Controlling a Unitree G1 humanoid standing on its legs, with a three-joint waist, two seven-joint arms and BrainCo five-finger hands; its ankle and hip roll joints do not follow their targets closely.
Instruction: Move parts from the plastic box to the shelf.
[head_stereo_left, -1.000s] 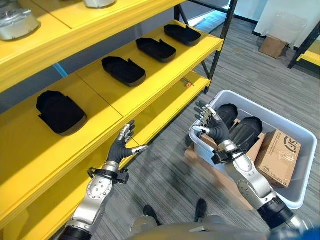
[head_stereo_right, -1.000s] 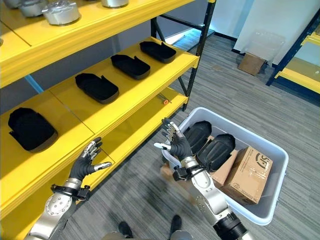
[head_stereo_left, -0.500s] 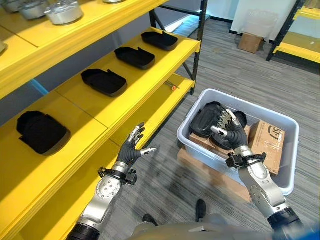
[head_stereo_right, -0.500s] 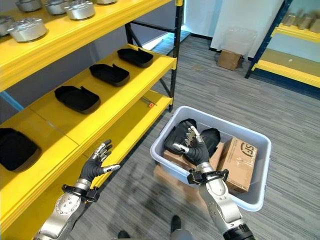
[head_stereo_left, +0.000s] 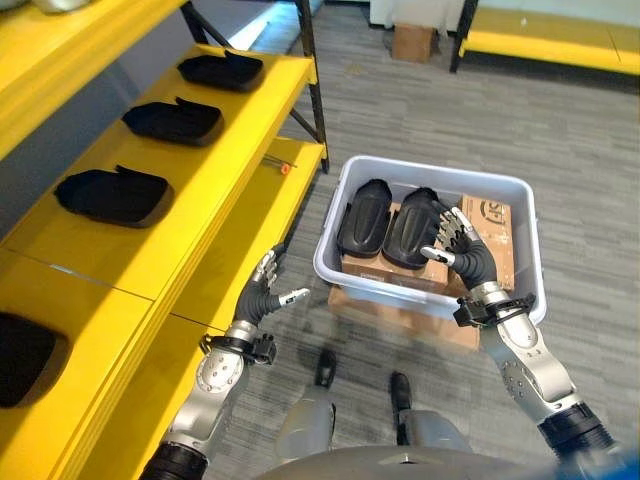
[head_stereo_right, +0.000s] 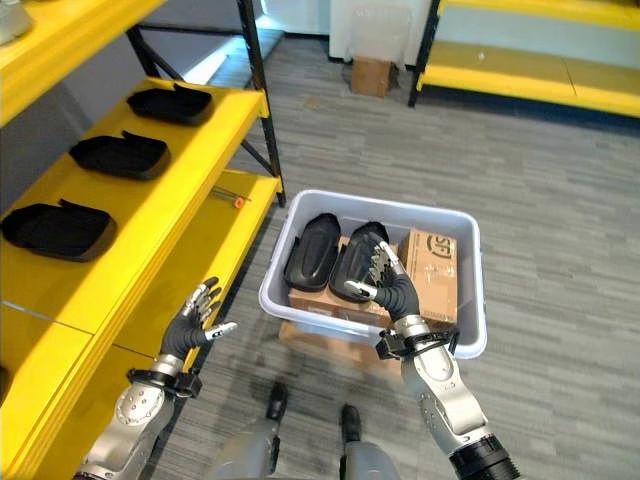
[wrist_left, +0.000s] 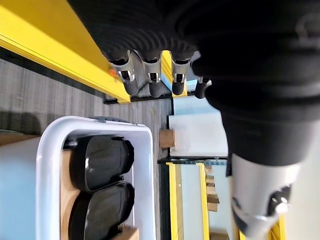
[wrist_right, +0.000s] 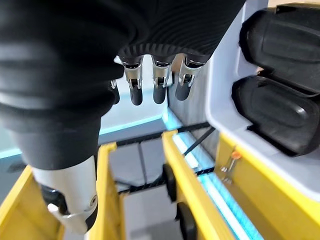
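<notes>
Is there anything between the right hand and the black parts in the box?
Nothing visible. The right hand is open above the box, next to the nearer black part, with open space between them. The cardboard carton sits beside the parts, not over them. The left hand is open by the shelf.

The silver-fingered left hand (head_stereo_left: 262, 297) hangs low, fingers relaxed and spread. The silver-fingered right hand (head_stereo_left: 462, 255) is raised, fingers loosely extended, holding nothing.

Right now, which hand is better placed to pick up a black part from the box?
The right hand: it is open over the grey box, beside the nearest black part. The left hand is open beside the yellow shelf.
</notes>
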